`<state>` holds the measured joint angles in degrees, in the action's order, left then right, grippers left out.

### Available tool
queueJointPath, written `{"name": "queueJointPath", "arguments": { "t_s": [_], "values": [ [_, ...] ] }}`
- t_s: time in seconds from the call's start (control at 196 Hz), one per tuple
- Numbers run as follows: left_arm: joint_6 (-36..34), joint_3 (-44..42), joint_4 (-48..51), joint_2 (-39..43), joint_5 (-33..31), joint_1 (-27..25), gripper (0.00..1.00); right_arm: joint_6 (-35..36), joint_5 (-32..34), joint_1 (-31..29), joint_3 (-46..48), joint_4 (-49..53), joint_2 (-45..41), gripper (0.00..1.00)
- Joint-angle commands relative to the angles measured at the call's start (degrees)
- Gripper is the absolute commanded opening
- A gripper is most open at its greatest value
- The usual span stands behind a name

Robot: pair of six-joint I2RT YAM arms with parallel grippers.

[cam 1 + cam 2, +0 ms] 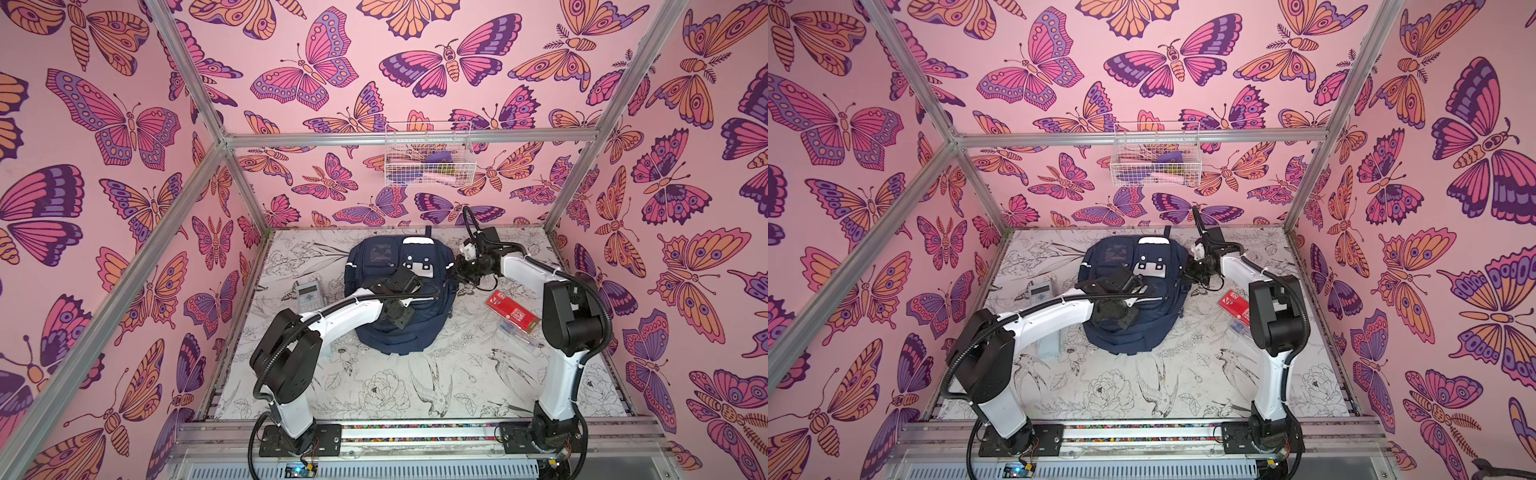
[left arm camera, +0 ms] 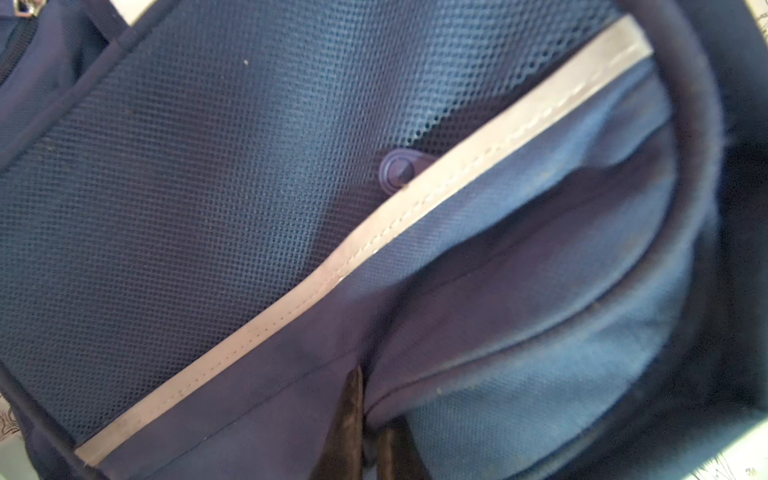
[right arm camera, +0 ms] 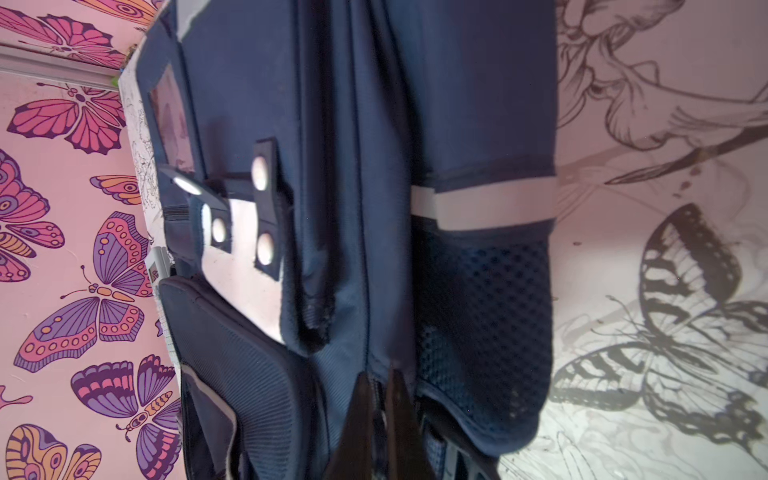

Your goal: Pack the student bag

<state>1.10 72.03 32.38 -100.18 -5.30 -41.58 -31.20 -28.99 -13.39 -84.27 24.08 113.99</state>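
Left gripper (image 2: 372, 401) was clamped on a fold (image 2: 399, 345) in the bag's (image 1: 419, 328) near half, bag flat on the table (image 1: 374, 386); right gripper (image 3: 380, 378) was closed at its far side zip (image 3: 368, 291). Best bet was holding that fold taut, dragging slow

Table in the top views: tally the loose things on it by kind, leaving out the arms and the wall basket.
student bag: 1
calculator: 1
red box: 1
clear plastic case: 1
Total: 4
A pale thing half under the left arm is too unclear to count.
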Motion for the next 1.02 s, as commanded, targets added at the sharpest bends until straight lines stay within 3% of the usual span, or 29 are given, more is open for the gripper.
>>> {"name": "queueJointPath", "arguments": {
  "t_s": [0.0,0.505,0.75,1.016],
  "values": [
    [1.8,-0.5,2.4,0.8,1.4,1.1,0.00,1.5,1.7,-0.9,0.0,2.0,-4.0,0.00],
    [22.3,2.0,-2.3,5.3,30.5,11.5,0.00,3.8,9.4,-8.6,22.2,-13.9,-25.3,0.00],
    [25.9,0.6,-5.5,7.5,31.9,12.6,0.00,3.3,9.2,-9.9,27.3,-15.1,-32.7,0.00],
    [25.3,0.6,-5.9,5.9,32.9,11.5,0.00,-0.9,11.9,-18.4,30.6,-16.8,-40.1,0.00]
  ]
}}
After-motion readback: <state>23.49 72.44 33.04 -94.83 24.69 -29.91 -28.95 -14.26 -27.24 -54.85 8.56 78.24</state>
